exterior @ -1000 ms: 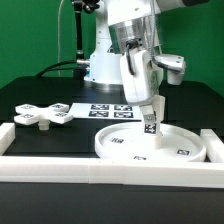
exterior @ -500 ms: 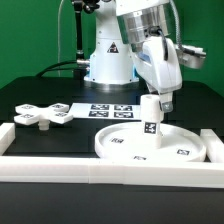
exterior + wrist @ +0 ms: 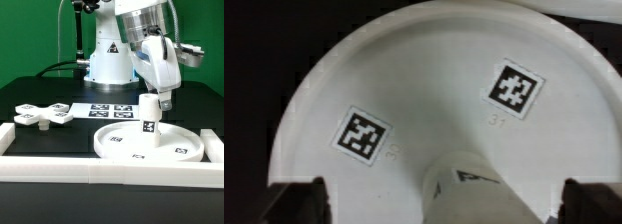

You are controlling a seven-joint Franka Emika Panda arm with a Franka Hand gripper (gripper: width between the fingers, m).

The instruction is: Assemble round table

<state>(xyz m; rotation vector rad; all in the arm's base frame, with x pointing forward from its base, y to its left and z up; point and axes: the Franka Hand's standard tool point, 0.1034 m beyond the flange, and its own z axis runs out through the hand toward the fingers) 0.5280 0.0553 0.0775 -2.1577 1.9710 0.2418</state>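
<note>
The large white rimmed disc lies flat at the front of the table, on the exterior view's right. The short post stands upright near its middle, with a tag on its side. My gripper is at the post's top and a little to the exterior view's right, tilted. In the wrist view the gripper is open; its dark fingers stand well apart, clear of the post between them, and the disc shows two tags. The lobed cross-shaped piece lies at the exterior view's left.
The marker board lies behind the disc, by the robot's base. White border rails run along the front, the exterior view's left and right of the black table.
One second ago my gripper was low around the post. It has since let go, risen and shifted toward the exterior view's right. The post stays standing on the disc.
</note>
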